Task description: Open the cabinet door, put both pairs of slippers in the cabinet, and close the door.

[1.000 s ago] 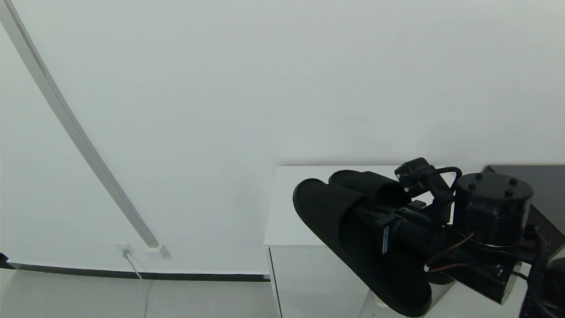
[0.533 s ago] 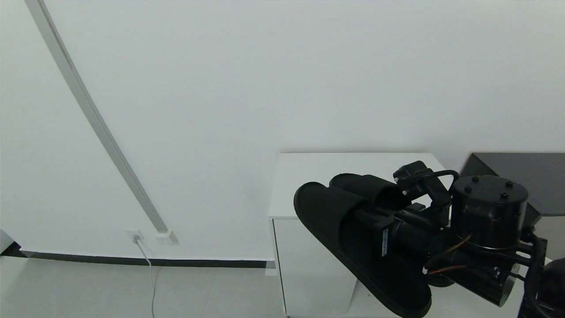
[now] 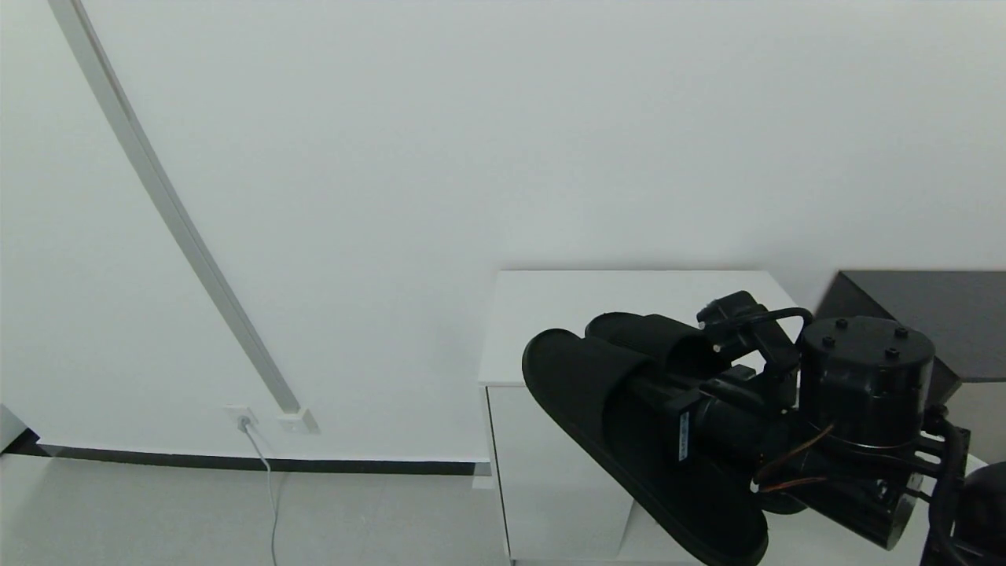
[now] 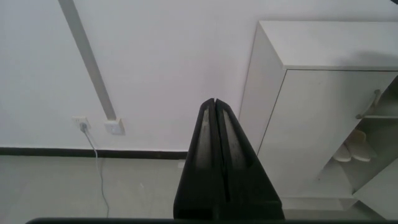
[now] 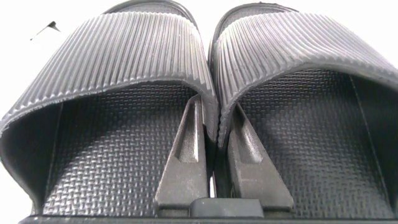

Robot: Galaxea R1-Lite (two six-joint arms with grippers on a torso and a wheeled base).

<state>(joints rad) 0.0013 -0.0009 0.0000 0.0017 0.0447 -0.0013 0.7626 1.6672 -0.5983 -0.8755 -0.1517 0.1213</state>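
Note:
My right gripper (image 3: 656,385) is shut on a pair of black slippers (image 3: 589,385), held in the air in front of the white cabinet (image 3: 629,299). In the right wrist view its fingers (image 5: 186,155) pinch the two inner walls of the black slippers (image 5: 124,81) together, right gripper (image 5: 214,124). My left gripper (image 4: 214,106) is shut and empty, off to the left of the cabinet (image 4: 323,43) and facing the wall. Beside a door panel with a metal handle (image 4: 369,103), the cabinet's inside shows, with a pair of white slippers (image 4: 356,146) on a shelf.
A dark table top (image 3: 927,306) stands right of the cabinet. A wall socket with a hanging cable (image 3: 240,417) and a slanted grey conduit (image 3: 157,196) are on the white wall to the left. Bare floor (image 3: 236,519) lies below them.
The head camera shifted during the first half second, so cabinet and wall sit differently in the picture. The right gripper keeps hold of the black slippers and dips slightly.

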